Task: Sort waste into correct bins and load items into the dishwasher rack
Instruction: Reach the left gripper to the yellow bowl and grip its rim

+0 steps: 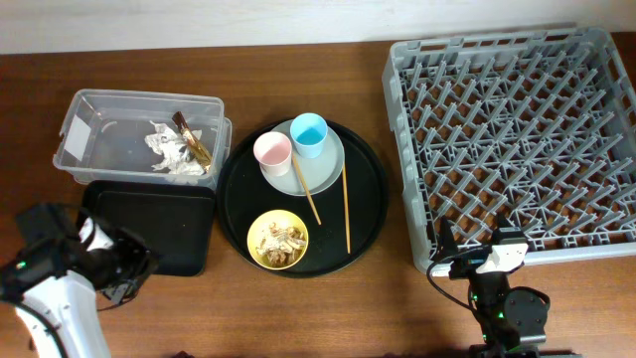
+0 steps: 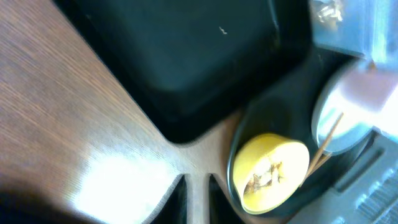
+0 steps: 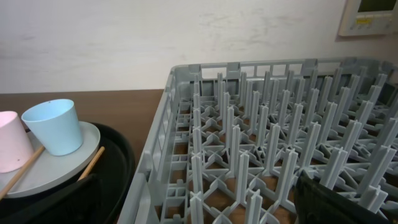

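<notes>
Narrowly parted and empty, the left end effector is moving over the black tray toward the round yellow bowl of food scraps, probably to grasp it; the right end effector is gaping beside the grey pegged plastic rack.

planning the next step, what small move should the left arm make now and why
Probably swing the left gripper, which holds nothing, right toward the yellow bowl and widen its barely parted jaws for the rim. The paper lies in the clear box, while food scraps sit in the bowl, close to the black tray where they likely belong.
</notes>
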Robot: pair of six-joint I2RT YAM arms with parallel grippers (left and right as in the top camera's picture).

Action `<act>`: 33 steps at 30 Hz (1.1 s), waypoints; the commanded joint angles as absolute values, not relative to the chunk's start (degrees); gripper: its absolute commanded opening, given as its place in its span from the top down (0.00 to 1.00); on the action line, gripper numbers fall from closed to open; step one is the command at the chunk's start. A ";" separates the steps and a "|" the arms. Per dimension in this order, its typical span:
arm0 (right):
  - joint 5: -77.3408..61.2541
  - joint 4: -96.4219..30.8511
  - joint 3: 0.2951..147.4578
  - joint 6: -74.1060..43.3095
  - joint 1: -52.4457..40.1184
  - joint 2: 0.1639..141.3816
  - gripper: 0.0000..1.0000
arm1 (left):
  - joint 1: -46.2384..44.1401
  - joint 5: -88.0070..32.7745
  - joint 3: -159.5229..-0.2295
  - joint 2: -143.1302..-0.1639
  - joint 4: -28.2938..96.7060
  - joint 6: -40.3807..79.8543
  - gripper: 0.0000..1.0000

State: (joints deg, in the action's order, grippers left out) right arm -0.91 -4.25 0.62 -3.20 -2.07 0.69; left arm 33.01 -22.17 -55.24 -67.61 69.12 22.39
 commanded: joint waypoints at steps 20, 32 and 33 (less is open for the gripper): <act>-0.21 -4.56 0.32 -3.40 -1.80 0.32 0.02 | -51.48 10.46 -60.38 -89.34 40.73 33.87 0.80; -0.21 -4.56 0.32 -3.40 -1.80 0.32 0.02 | -51.40 20.64 -59.66 -94.39 41.54 33.89 0.70; -0.21 -4.56 0.32 -3.40 -1.80 0.32 0.02 | -51.33 21.08 -59.66 -94.89 41.54 33.87 0.70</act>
